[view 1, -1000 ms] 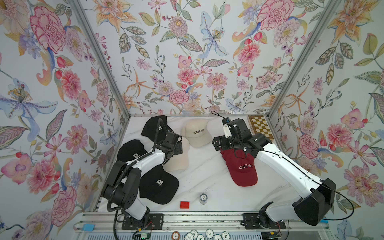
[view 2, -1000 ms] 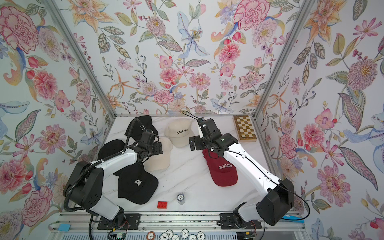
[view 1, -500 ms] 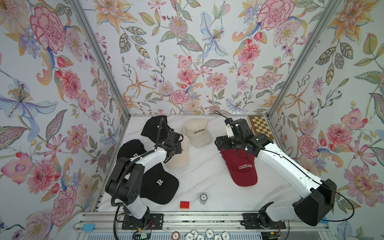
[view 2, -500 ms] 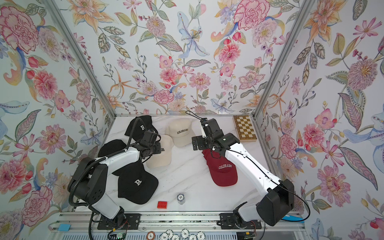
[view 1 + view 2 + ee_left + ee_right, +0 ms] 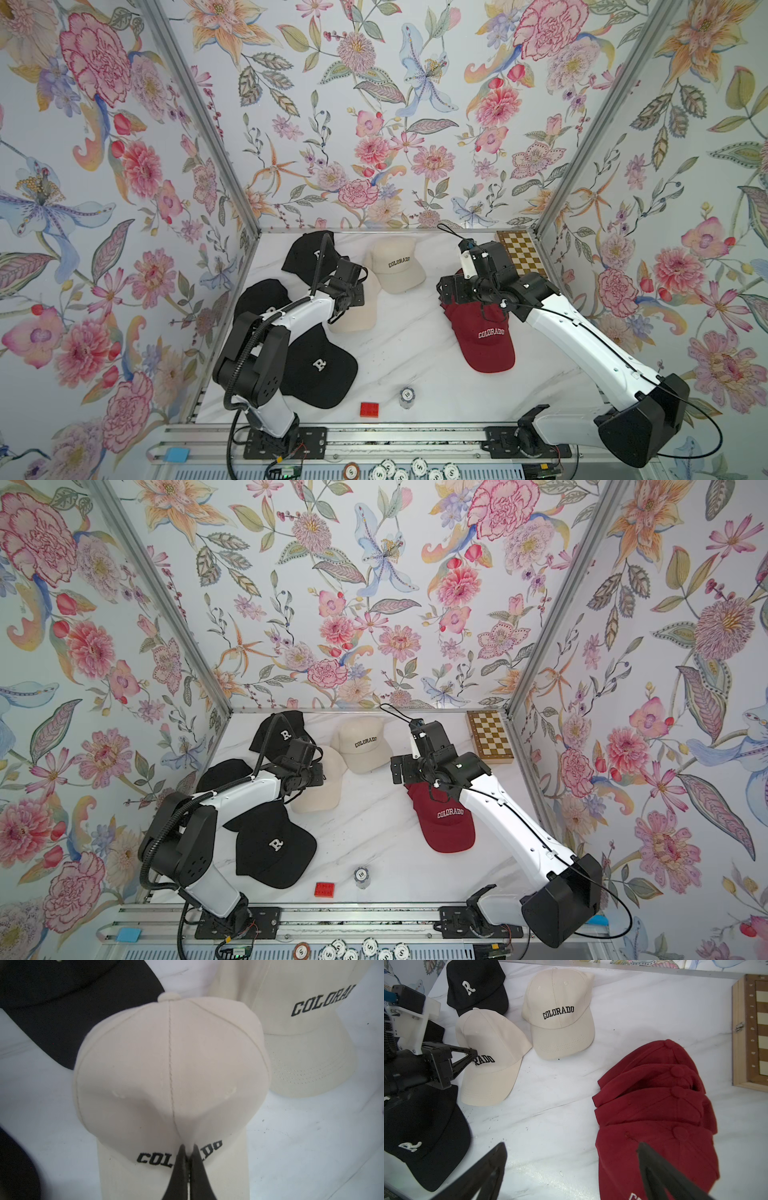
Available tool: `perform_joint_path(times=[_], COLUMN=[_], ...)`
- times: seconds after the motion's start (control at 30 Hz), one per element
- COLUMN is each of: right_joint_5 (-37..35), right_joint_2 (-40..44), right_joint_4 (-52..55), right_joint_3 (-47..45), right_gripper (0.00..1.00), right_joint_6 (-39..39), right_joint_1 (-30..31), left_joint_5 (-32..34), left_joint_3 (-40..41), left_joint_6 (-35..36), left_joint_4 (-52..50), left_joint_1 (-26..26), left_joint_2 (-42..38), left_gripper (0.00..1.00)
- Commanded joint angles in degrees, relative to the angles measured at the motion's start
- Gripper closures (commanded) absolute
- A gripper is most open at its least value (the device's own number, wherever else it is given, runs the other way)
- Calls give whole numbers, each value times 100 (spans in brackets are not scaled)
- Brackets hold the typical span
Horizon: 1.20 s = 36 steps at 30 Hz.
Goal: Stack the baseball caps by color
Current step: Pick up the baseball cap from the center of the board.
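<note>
Overhead, marble table (image 5: 415,340) sitting within floral walls (image 5: 374,124), left gripper (image 5: 188,1147) pinching cream cap (image 5: 170,1068), right gripper (image 5: 571,1145) gaping, seemingly over maroon caps (image 5: 654,1105).

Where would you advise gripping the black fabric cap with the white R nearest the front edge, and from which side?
Probably pinch the domed front panel of that black cap by its R, coming down from above on the brim side. The crown stands up as soft fabric the jaws can fold, whereas the brim seems to lie flat on the marble table.
</note>
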State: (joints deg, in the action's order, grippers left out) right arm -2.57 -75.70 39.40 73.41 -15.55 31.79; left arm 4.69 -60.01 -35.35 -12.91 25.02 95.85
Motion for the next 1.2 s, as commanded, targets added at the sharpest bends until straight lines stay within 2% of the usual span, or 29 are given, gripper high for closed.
perform_joint_path(times=[0.0, 0.33, 0.53, 0.73, 0.93, 1.17], right_joint_5=[-47, -58, -58, -61, 4, 137], right_joint_2=[104, 98, 188, 422, 693, 955], right_joint_4=[55, 48, 43, 51, 115, 234], right_joint_3=[-70, -37, -28, -95, -144, -211], right_gripper=[1, 1, 1, 1, 1, 1], right_joint_6=[-90, -49, -18, 16, 43, 82], right_joint_1=[-40, -93, -158, -308, -621, -857], left_joint_5=[4, 87, 86, 316, 701, 1274], left_joint_3=[-196, -655, -1208, -2179, -3572, -4678], left_joint_6=[-59, -208, -474, -841, -1241, -2089], left_joint_4=[-343, -701, -879, -1154, -1604, -1940], left_joint_1=[-47, -49, -15, 197, 590, 915], left_joint_2=[-201, -523, -397, 70, 908, 1804], left_gripper=[100, 100, 100, 100, 100, 100])
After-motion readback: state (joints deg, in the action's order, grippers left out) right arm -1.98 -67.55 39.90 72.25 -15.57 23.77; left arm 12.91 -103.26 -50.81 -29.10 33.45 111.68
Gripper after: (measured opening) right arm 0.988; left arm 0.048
